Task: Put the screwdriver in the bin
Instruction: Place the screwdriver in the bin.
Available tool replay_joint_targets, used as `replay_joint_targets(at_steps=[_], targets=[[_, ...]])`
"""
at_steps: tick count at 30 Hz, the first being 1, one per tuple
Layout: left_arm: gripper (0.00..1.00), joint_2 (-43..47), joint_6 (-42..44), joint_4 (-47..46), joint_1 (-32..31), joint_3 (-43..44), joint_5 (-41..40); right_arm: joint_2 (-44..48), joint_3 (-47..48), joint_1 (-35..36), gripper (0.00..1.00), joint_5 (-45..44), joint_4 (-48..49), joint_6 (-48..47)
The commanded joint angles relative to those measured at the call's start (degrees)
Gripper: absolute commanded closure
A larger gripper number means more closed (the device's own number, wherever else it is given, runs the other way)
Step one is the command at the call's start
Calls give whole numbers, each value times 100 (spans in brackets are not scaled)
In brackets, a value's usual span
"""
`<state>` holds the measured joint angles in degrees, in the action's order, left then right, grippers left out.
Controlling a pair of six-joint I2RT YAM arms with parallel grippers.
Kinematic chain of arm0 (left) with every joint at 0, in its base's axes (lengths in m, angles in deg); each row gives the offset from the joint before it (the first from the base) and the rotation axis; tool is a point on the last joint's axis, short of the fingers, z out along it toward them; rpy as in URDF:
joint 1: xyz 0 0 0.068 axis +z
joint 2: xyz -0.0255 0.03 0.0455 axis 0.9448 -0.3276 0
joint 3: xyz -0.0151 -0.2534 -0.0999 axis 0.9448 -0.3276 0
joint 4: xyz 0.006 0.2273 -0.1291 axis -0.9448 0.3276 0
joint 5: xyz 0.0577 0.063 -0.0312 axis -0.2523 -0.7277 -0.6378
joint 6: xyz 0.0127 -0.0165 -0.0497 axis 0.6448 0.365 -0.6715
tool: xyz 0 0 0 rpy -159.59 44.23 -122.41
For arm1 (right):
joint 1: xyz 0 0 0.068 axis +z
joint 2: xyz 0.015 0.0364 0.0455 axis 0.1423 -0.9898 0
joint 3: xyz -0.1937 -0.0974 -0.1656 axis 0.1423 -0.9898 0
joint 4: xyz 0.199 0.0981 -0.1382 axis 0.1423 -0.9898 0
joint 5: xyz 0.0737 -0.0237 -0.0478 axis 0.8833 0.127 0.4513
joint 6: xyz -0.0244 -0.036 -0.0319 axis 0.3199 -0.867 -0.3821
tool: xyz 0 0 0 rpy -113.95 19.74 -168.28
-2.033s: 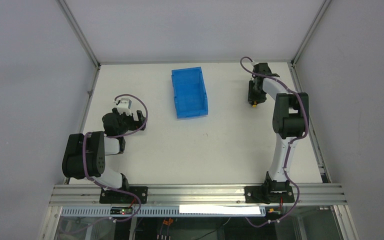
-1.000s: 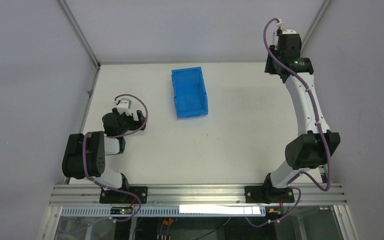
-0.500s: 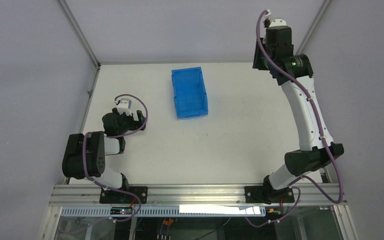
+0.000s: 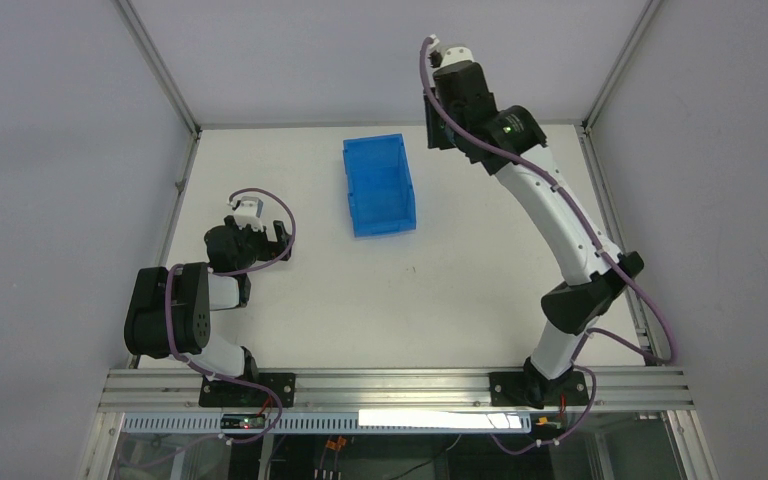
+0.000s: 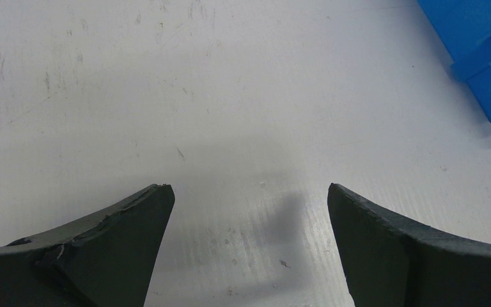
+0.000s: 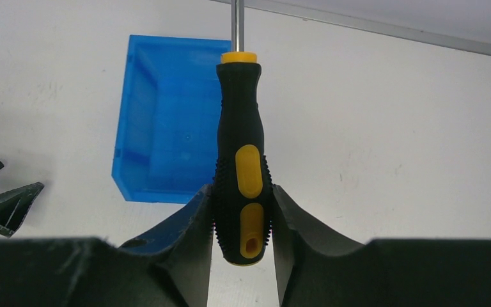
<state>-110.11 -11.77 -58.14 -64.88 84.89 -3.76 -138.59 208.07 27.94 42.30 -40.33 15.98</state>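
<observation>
While my left arm sits folded near the left edge of the tabletop (image 4: 460,280), its left jaws stand wide apart with nothing between them, low over bare surface; only a corner of the blue bin shows at the far side of that wrist's view, well apart from the tips. That arm has no share in the job as things lie

Farther out, the bin (image 4: 379,226) rests toward the far edge, roughly midway between the left and right edges, with its long side running near to far. From above and from my right wrist its inside looks empty, so I judge the drop is not yet made

Farthest out, my right arm is stretched up and over the far edge, just to the right of the bin and raised well above the tabletop. The right jaws are pinched narrow on the screwdriver (image 6: 240,128), gripping the lower part of the black-and-yellow handle, with the shaft pointing away from the wrist. The bin lies below and to the left of the handle, so the tool seems to me beside the opening, not over it

Pick-up and lift look done. Left, as I judge it: carry the tool over the bin, lower it, and let go
</observation>
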Motion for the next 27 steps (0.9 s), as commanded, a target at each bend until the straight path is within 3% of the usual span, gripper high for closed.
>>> replay_joint_targets(at_steps=[1, 11, 27], targets=[[1, 68, 23, -209, -7, 53, -7, -365, 676, 569, 99, -530, 250, 281], [1, 69, 23, -209, -11, 52, -3, -868, 674, 1116, 99, -386, 871, 284], [1, 69, 27, -205, -11, 52, -7, -803, -2199, 1093, 99, 106, 3180, -339]])
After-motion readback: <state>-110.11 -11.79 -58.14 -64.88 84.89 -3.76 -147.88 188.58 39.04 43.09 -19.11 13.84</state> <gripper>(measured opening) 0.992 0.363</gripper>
